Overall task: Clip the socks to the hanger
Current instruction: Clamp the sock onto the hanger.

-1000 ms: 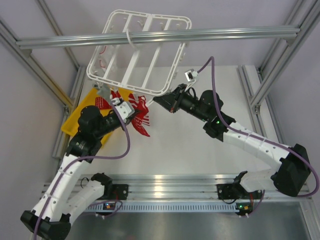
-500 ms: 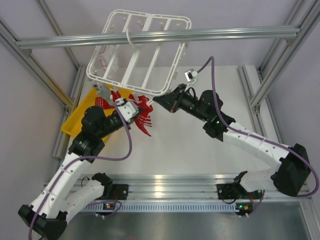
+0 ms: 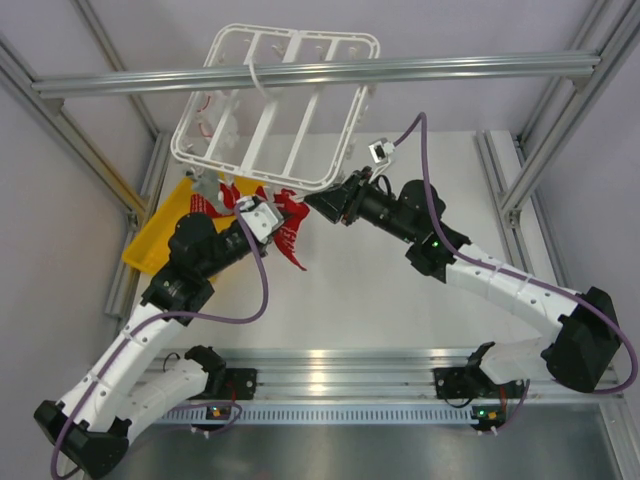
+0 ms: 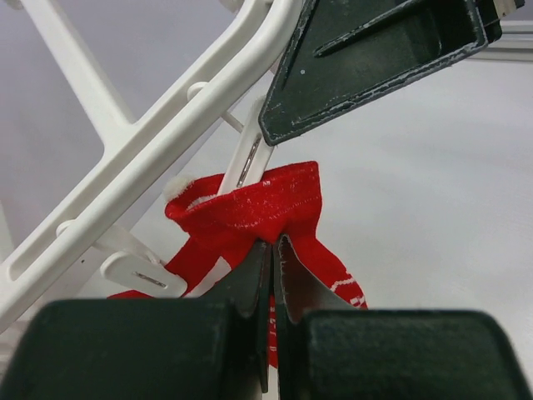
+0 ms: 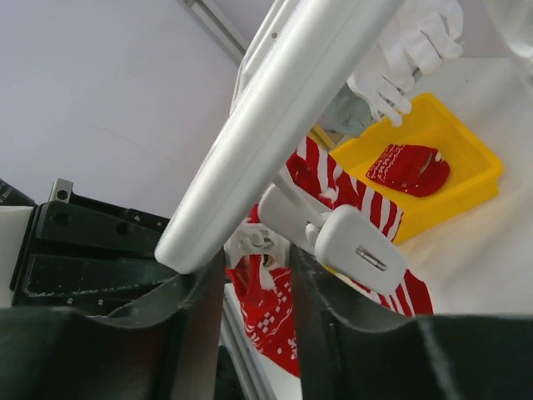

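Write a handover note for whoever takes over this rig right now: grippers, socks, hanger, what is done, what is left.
Left gripper: shut on a red sock, held up at the hanger.
Right gripper: open, at the hanger's rim beside a clip.
Done: a striped sock looks hung on the hanger.
Unclear: a clip touches the red sock's cuff; whether it bites cannot be told.
Left: confirm that clip, then hang the spare sock lying in the tray.
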{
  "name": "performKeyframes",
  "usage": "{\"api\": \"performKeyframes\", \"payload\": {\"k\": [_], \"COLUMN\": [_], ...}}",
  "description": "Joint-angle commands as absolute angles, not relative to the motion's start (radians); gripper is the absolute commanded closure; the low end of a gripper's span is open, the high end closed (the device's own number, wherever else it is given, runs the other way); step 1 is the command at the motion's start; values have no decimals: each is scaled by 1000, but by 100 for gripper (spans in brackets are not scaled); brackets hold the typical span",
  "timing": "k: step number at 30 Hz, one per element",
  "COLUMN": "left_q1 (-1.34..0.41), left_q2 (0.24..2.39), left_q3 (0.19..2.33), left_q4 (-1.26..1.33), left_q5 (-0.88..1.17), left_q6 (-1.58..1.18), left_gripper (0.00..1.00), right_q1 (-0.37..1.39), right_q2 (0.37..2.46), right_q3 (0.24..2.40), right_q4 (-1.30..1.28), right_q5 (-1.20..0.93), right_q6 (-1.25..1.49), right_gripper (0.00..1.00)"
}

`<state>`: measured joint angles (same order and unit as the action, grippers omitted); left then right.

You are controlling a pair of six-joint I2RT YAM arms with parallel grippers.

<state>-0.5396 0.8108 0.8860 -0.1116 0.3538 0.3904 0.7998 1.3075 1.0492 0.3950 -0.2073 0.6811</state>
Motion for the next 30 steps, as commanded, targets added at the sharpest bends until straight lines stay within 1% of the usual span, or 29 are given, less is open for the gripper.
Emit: {"api": "performKeyframes", "payload": {"k": [1, 3, 4, 6, 7, 10, 19, 22, 26, 30], "left_q1": [-546, -546, -546, -546, -546, -546, -545, -545, -538, -534], "left_q2": [805, 804, 804, 801, 795, 773, 713, 707, 701, 715], "left_q3": [881, 879, 879, 877, 873, 867, 871, 885, 893, 903], "left_q4": [-41, -49, -63, -72, -75, -97, -175, -204, -227, -251], "left_q5": [321, 296, 287, 270, 246, 210, 89, 43, 23, 43], "left_q6": [377, 371, 370, 361, 353, 333, 279, 259, 238, 218], "left_gripper": [100, 100, 100, 100, 100, 100, 100, 100, 100, 100], "right_q1": [781, 778, 776, 770, 766, 747, 701, 689, 634, 626], "right_q2": [1312, 1307, 1301, 1295, 1286, 1260, 1128, 1088, 1081, 1095], "right_q3": [1095, 1094, 1094, 1089, 1088, 1072, 971, 937, 931, 951], "right_q4": [394, 393, 391, 388, 384, 377, 380, 371, 344, 415], "right_q5": [-183, -184, -184, -184, -189, -196, -279, -275, -288, -356], "right_q6": [658, 658, 654, 649, 647, 643, 556, 517, 532, 494], "right_gripper": [62, 60, 57, 53, 50, 46, 45, 45, 46, 46]}}
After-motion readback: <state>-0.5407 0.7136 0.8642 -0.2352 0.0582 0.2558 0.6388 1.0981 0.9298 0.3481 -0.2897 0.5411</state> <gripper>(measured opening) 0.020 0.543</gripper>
